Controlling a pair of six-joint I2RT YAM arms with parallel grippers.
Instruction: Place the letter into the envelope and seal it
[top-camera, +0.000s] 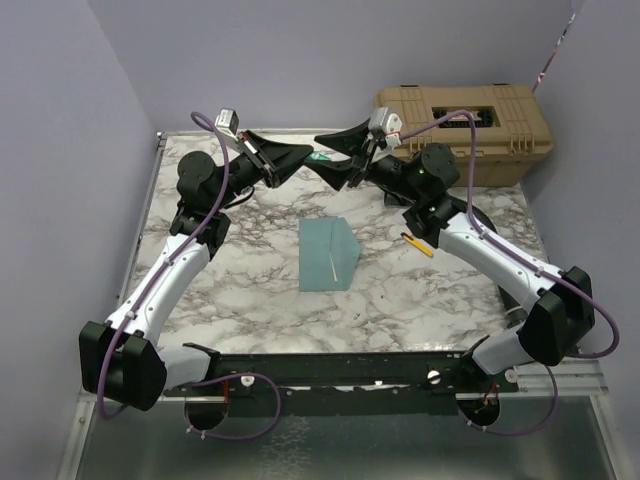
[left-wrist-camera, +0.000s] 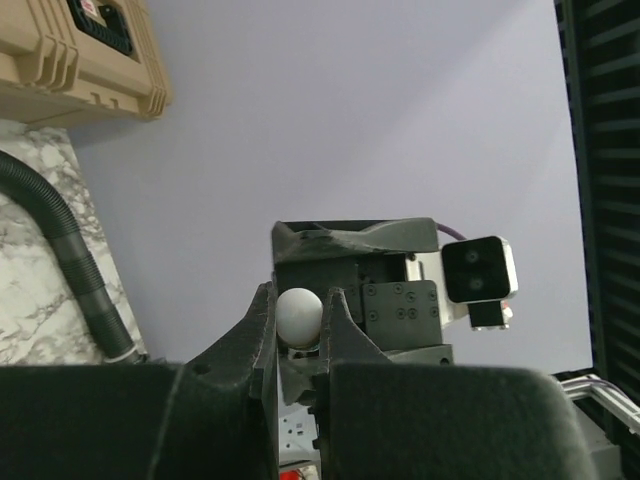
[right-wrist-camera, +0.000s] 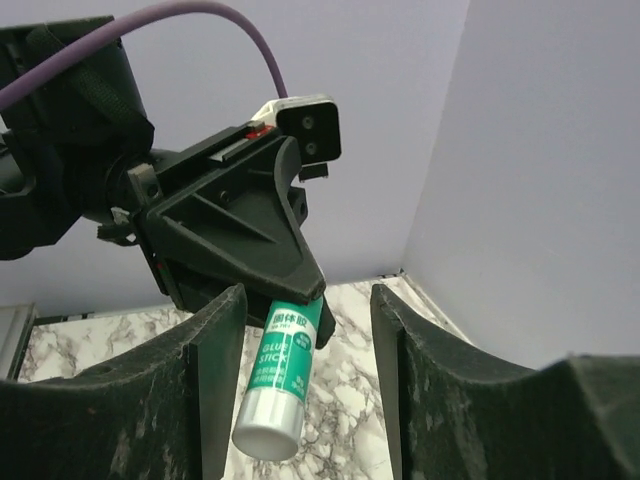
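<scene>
Top view. Shows the envelope lying flat near the centre of the marble worktop: muted teal, outline tapering to a blunt point toward 3 o'clock. Carries a thin cream sliver on its face toward 5 o'clock; cannot tell the sliver's nature, nor the flap's state, folded or open. Lies well apart from the green glue stick, held aloft toward 12 o'clock.

Right wrist view. Shows the stick above the worktop, label facing the lens, silvery end pointing toward 7 o'clock. Shows the left claw clenched on the stick's upper end. Shows the right claw released, fingers spread at 9 and 3 o'clock of the stick, with a clear gap on the 3 o'clock side; contact on the 9 o'clock side not discernible.

Left wrist view. Shows the left claw's fingers pinching the stick's pale rounded end, with the right claw's dark housing and wrist camera straight ahead.

Surroundings. Places a small yellow-and-black pen-like item at 3 o'clock of the envelope, just beside the right arm; a tan hard case at 1 o'clock, at the worktop's far edge. Adds, in the left wrist view, a black ribbed hose at 9 o'clock, over the marble, below the case's corner.
</scene>
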